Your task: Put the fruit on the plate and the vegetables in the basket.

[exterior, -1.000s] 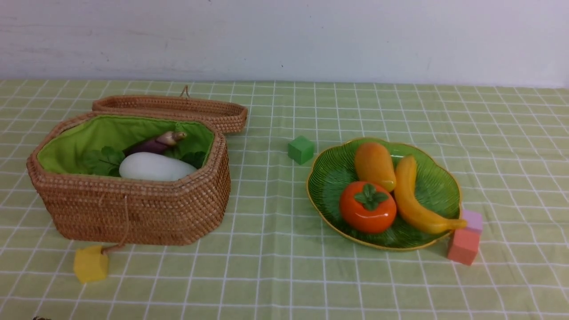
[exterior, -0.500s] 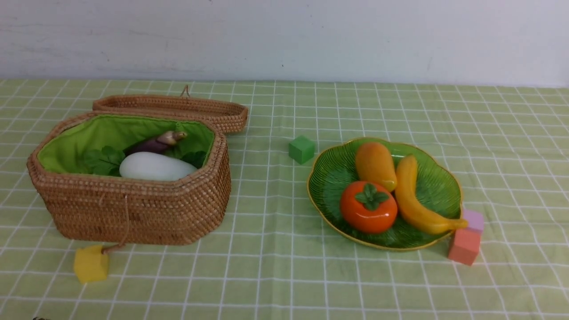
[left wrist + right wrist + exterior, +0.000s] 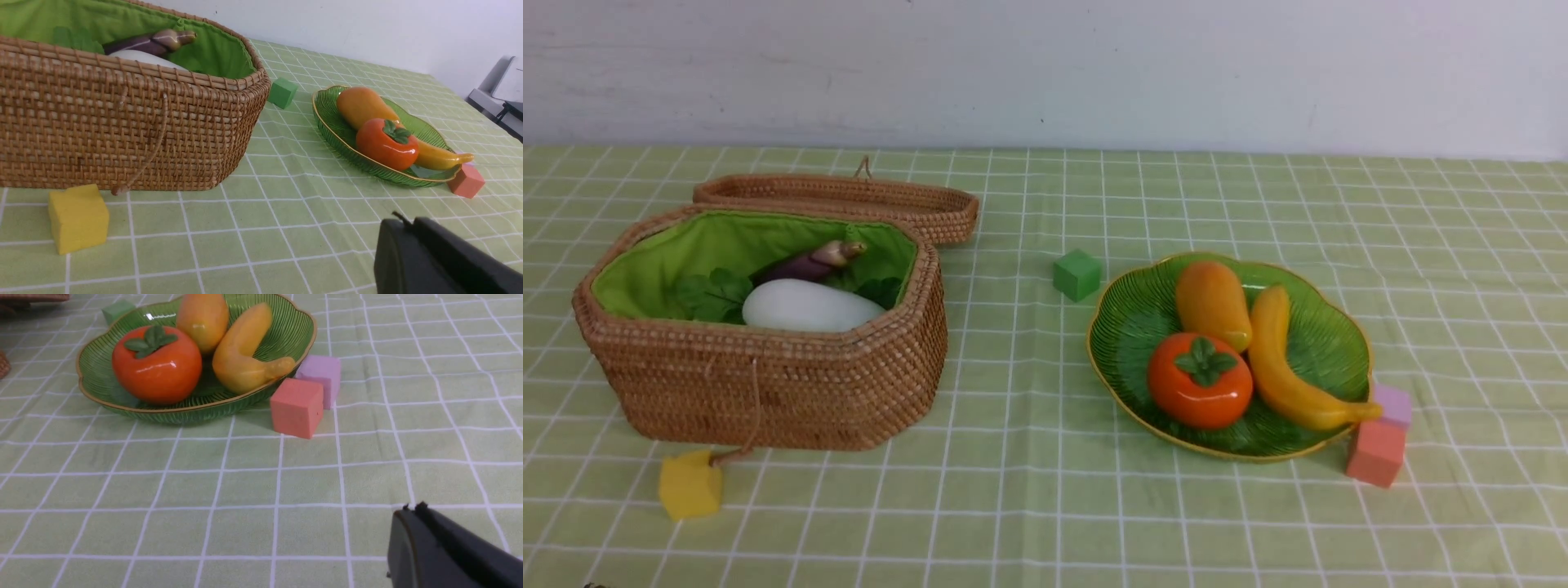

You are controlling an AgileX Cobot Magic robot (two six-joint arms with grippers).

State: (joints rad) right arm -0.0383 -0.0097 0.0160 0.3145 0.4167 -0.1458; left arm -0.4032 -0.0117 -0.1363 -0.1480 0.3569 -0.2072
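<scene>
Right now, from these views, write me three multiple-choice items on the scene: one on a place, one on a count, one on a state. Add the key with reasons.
1. Where is the yellow cube?
A. On the plate
B. On the cloth by the basket's near wall
C. Inside the basket

2. How many fruits lie on the plate?
A. One
B. Five
C. Three

3. How is the basket left?
A. Open, its lid lying behind it
B. Lid shut over it
C. Tipped on its side

Key:
1 B, the cube sits on the checked cloth at the basket's front, next to its dangling cord.
2 C, the mango, the persimmon and the banana are on it.
3 A, the green lining, the radish and the eggplant show from above, with the lid flat behind.
</scene>
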